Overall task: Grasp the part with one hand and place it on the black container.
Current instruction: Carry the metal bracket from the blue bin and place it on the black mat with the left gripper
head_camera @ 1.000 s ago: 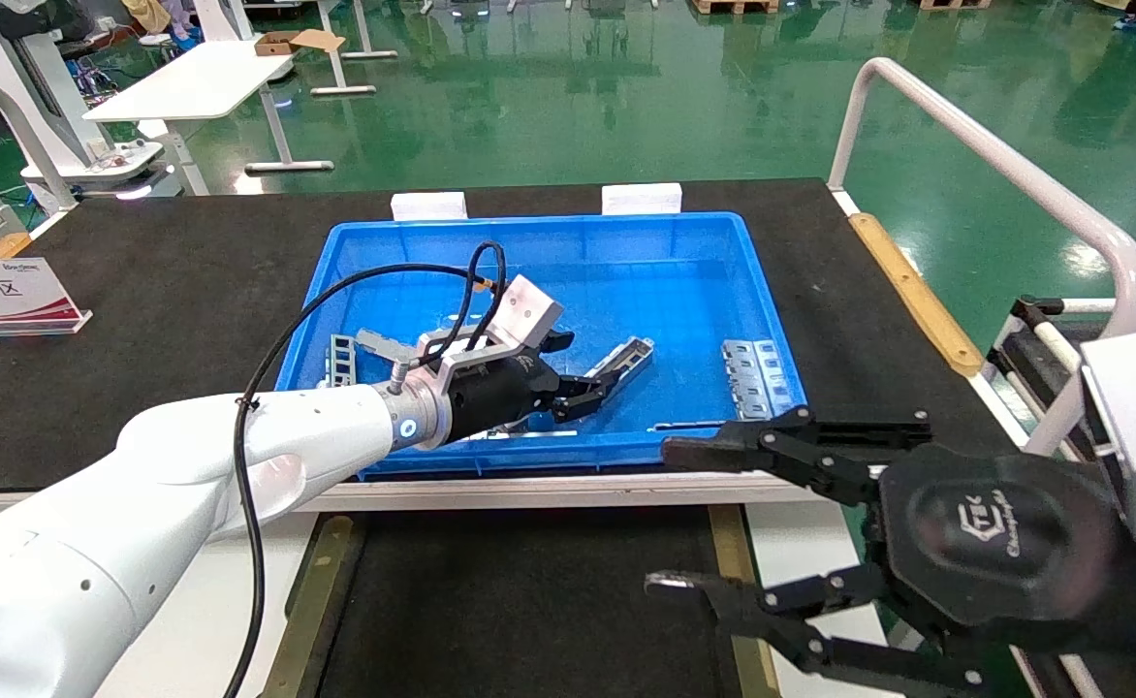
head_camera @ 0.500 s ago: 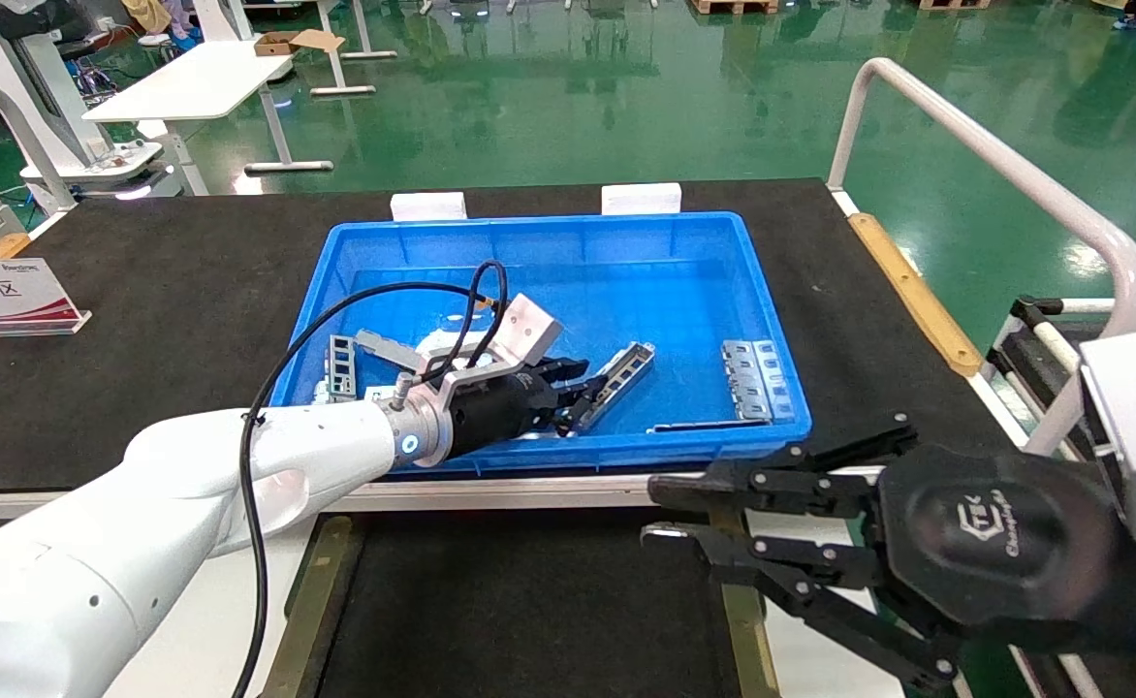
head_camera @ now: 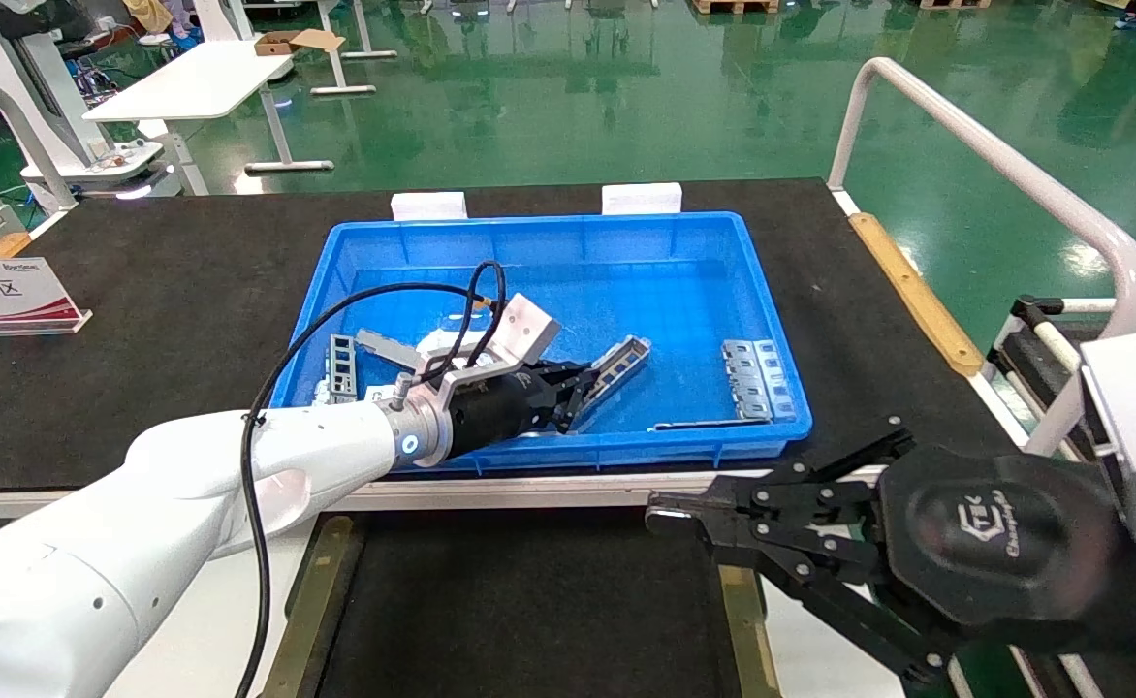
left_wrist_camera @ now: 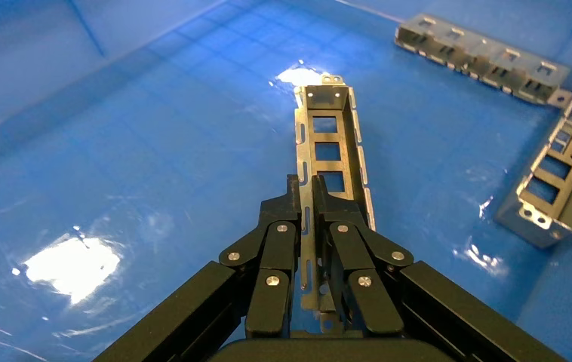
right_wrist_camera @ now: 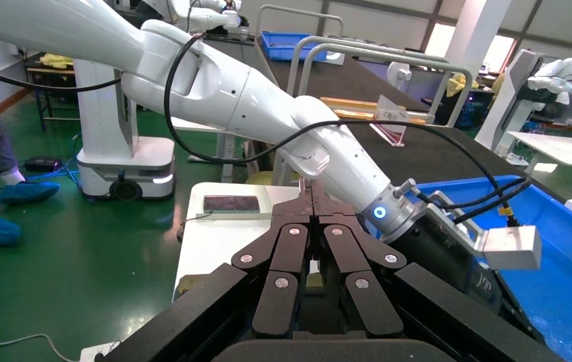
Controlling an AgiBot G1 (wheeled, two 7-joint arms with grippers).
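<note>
Over on the left, inside the blue plastic bin (head_camera: 762, 291), a small slotted metal bracket (head_camera: 341, 353) leans by the near-left wall. Moving along, the left gripper (head_camera: 573, 386) reaches in over the near rim, fingers (left_wrist_camera: 279, 249) pinched tight on the slim silver-grey channel strip with rectangular cutouts (left_wrist_camera: 328, 143); the strip's far end points up and away across the blue floor. Further right, wider slotted metal plates (head_camera: 757, 376) lie flat by the right wall. Below the bin, the flat black tray with brass-coloured side strips (head_camera: 529, 601) sits bare. Far right, the right gripper (head_camera: 660, 509) hovers above the tray's right strip, fingers (right_wrist_camera: 298, 249) pressed together on nothing.
</note>
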